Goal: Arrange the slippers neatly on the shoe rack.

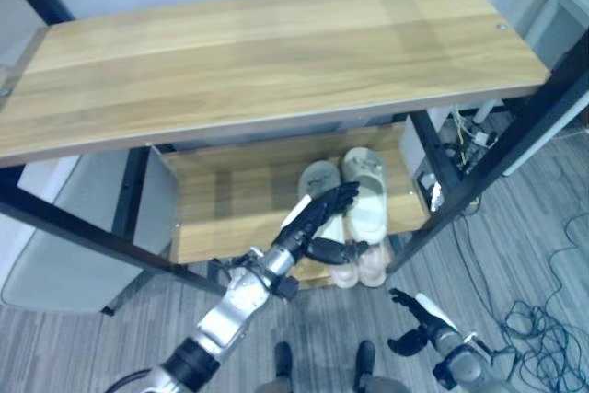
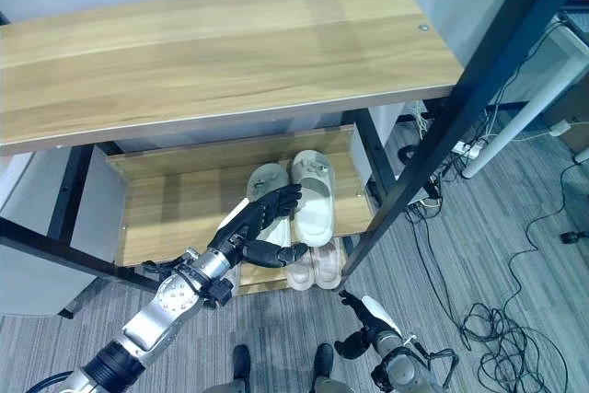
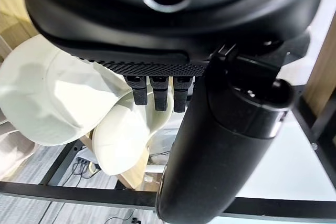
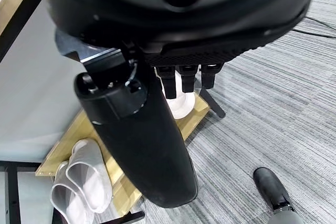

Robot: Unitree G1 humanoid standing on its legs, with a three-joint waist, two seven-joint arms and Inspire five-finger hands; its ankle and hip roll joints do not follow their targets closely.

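Cream slippers (image 1: 366,192) sit side by side on the shoe rack's (image 1: 230,200) middle shelf, another pair (image 1: 359,269) below. My left hand (image 1: 317,218) holds straight fingers over the left slipper; right hand (image 1: 414,324) hangs idle, relaxed. I judge only final straightening remains.

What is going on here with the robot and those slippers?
The robot's left hand reaches, fingers straight, over a pair of pale slippers on the middle shelf of the shoe rack. A second pair sits on the shelf below. The right hand hangs open near the floor.
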